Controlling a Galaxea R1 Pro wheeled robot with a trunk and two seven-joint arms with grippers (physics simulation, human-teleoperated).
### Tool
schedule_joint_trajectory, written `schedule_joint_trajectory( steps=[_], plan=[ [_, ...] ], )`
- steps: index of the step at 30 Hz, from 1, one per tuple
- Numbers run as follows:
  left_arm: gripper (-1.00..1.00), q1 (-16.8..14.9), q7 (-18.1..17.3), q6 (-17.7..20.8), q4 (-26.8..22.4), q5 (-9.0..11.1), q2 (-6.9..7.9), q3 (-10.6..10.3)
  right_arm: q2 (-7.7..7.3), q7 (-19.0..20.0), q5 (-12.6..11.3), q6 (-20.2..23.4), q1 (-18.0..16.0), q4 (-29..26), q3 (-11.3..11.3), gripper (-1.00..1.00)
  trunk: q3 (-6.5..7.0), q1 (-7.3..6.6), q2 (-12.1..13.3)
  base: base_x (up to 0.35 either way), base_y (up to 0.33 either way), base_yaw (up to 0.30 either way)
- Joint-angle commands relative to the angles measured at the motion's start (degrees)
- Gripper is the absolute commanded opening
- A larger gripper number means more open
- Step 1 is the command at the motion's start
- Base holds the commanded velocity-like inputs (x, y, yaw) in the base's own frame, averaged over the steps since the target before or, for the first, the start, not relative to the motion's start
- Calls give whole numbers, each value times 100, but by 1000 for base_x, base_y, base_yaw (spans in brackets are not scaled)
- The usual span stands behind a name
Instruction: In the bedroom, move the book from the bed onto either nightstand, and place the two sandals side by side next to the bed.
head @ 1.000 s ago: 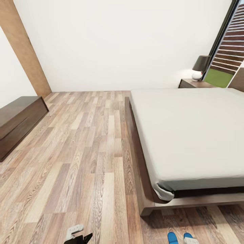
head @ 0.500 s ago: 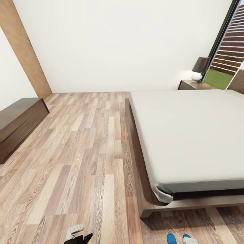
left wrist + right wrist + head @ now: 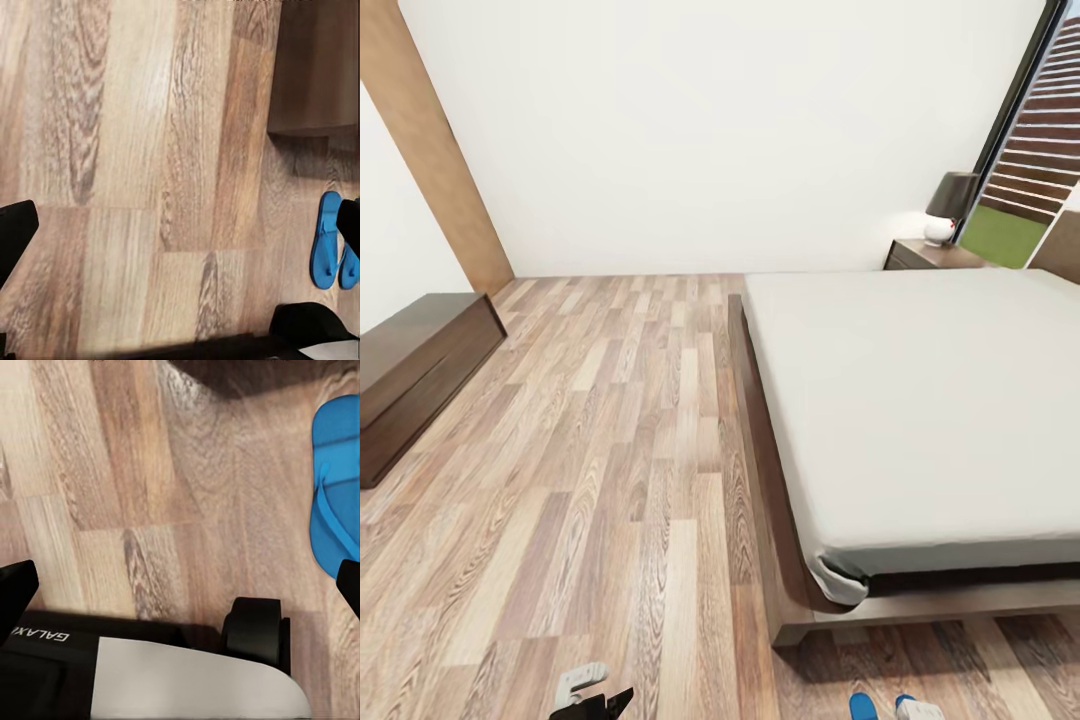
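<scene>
The bed with its off-white mattress and dark wooden frame takes up the right of the head view; no book shows on it. A nightstand stands at the bed's far corner near the window. Two blue sandals lie close together on the floor by the bed's near corner. In the left wrist view the pair lies beside the frame corner, and my left gripper hangs open over bare planks. One sandal lies near my right gripper, which is open and holds nothing.
A long low dark dresser runs along the left wall. A lamp stands on the nightstand. Wide wood-plank floor lies between dresser and bed. My own base sits under the right gripper.
The whole head picture has slid slightly downward, so the camera has moved; the sandals now sit closer to the bottom edge. Both grippers keep their place in the view.
</scene>
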Motion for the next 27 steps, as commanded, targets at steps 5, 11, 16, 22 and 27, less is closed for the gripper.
schedule_joint_trajectory(
  steps=[5, 11, 16, 22, 27],
  plan=[
    [100, -2, -33, 54, -1, 30, -2, -15, -2, 23, -35, 21, -2, 1, -6, 100, 86, -111, 200, 0, 0, 0],
    [100, -1, -30, 54, -1, -37, -10, -58, -2, 23, -33, 21, -2, 1, -6, 100, 194, -243, 441, 0, 0, 0],
    [100, -2, -24, 54, -1, -47, -24, -61, -2, 23, -33, 21, -2, 1, -6, 100, 284, -353, 641, 0, 0, 0],
    [100, -2, -24, 52, -1, -56, -102, -58, -2, 23, -33, 21, -2, 1, -6, 100, 391, -484, 882, 0, 0, 0],
    [100, -2, -24, 53, -1, -57, -122, -54, -2, 23, -33, 22, -2, 1, -6, 100, 481, -594, 1083, 0, 0, 0]
  ],
)
